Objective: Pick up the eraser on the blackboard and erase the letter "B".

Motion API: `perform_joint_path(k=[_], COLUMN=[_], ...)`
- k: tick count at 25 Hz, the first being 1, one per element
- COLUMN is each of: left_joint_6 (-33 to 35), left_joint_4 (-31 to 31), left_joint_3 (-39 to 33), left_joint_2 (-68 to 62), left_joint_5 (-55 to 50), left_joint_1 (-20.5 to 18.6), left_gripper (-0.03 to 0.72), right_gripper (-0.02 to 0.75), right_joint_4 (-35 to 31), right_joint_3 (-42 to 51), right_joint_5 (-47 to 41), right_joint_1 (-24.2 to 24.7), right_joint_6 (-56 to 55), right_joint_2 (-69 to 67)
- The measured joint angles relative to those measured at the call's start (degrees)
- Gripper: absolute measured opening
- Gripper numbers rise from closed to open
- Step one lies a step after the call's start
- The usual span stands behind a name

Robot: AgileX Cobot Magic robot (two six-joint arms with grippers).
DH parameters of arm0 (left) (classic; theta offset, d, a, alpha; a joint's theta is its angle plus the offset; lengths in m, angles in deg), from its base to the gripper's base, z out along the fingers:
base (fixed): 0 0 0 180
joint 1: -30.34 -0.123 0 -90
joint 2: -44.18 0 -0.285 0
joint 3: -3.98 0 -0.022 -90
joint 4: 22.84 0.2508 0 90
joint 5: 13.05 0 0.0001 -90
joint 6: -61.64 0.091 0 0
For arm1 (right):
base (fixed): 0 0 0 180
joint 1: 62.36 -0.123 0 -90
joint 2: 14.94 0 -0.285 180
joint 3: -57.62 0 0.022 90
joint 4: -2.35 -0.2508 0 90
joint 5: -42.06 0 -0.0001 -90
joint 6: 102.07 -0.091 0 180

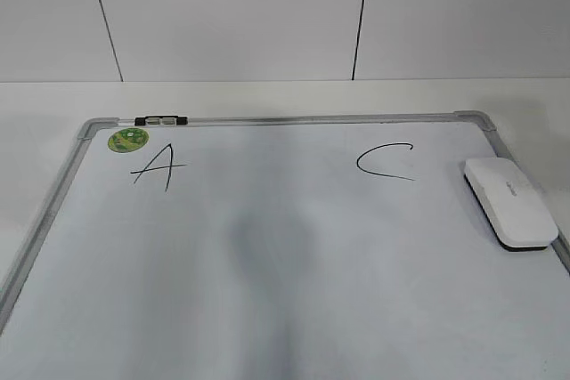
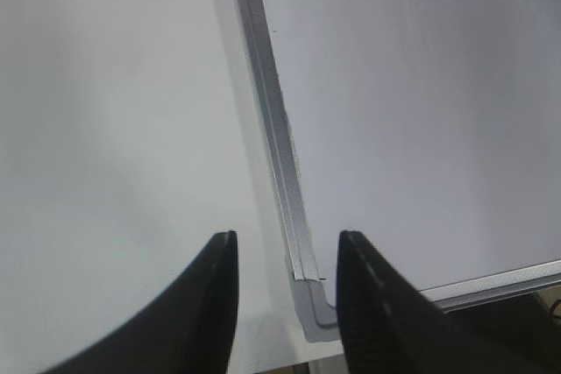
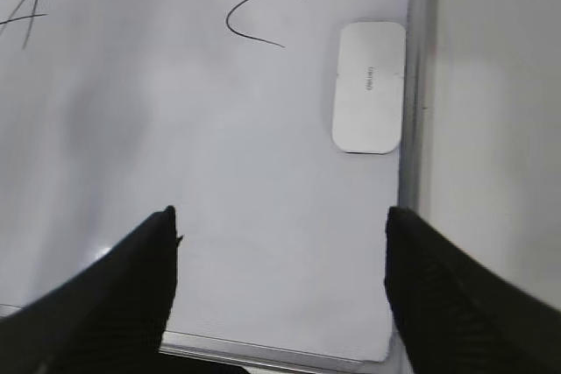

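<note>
The white eraser (image 1: 509, 202) lies flat at the right edge of the blackboard (image 1: 294, 119), right of the letter C; it also shows in the right wrist view (image 3: 369, 87). No letter "B" shows; a faint grey smudge (image 1: 258, 238) lies between the A and the C. My right gripper (image 3: 280, 214) is open and empty above the board's near right corner (image 3: 263, 172), well short of the eraser. My left gripper (image 2: 287, 236) is part open and empty over the board's near left frame corner (image 2: 280, 146). Neither gripper shows in the exterior view.
A black "A" (image 1: 158, 167) and a black "C" (image 1: 385, 162) are written near the far edge. A round green sticker (image 1: 127, 139) sits at the far left corner beside a black-and-silver clip (image 1: 160, 119). White table surrounds the board; a white wall stands behind.
</note>
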Motion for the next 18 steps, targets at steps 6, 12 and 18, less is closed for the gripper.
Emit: perform_joint_path(k=[6, 12, 18], left_joint_6=[0.0, 0.0, 0.0], left_joint_4=[0.65, 1.02, 1.02], left_joint_3=[-1.38, -2.75, -10.36], left_joint_2=[15.29, 30.59, 44.39], left_joint_5=[-0.58, -1.48, -1.61], left_joint_1=[0.0, 0.0, 0.0], left_gripper=[0.286, 0.286, 0.286], right_gripper=[0.588, 0.588, 0.587], right_joint_4=[3.44, 3.68, 4.26], right_joint_3=[6.29, 12.88, 20.48], right_joint_5=[-0.41, -0.69, -0.57], right_joint_1=[0.0, 0.0, 0.0], right_joint_6=[1.67, 3.98, 5.82], right_joint_2=[11.76, 21.15, 30.35])
